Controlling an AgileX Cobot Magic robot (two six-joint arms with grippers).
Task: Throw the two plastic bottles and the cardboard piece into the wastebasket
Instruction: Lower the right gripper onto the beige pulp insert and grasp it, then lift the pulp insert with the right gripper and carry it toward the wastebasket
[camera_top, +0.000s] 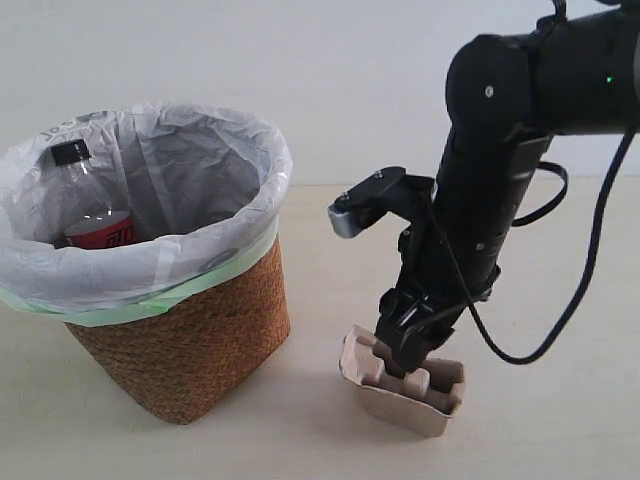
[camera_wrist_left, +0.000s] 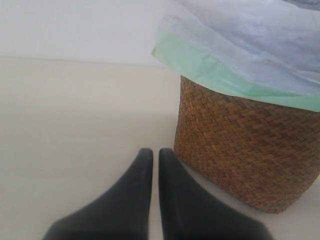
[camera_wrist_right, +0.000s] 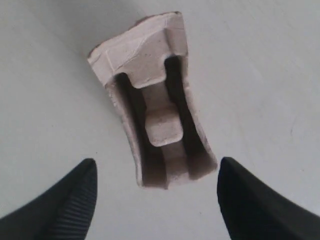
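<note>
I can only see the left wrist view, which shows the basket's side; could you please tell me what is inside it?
Observer: One bottle, with a black cap and red label, stands inside the basket.
Operator: Thank you. Where is the cardboard?
Observer: The cardboard lies on the table, right of the basket in the exterior view and apart from it.
Operator: Is the right gripper holding it?
Observer: Not yet. The right gripper is open, with one finger on either side of the cardboard's end.
</note>
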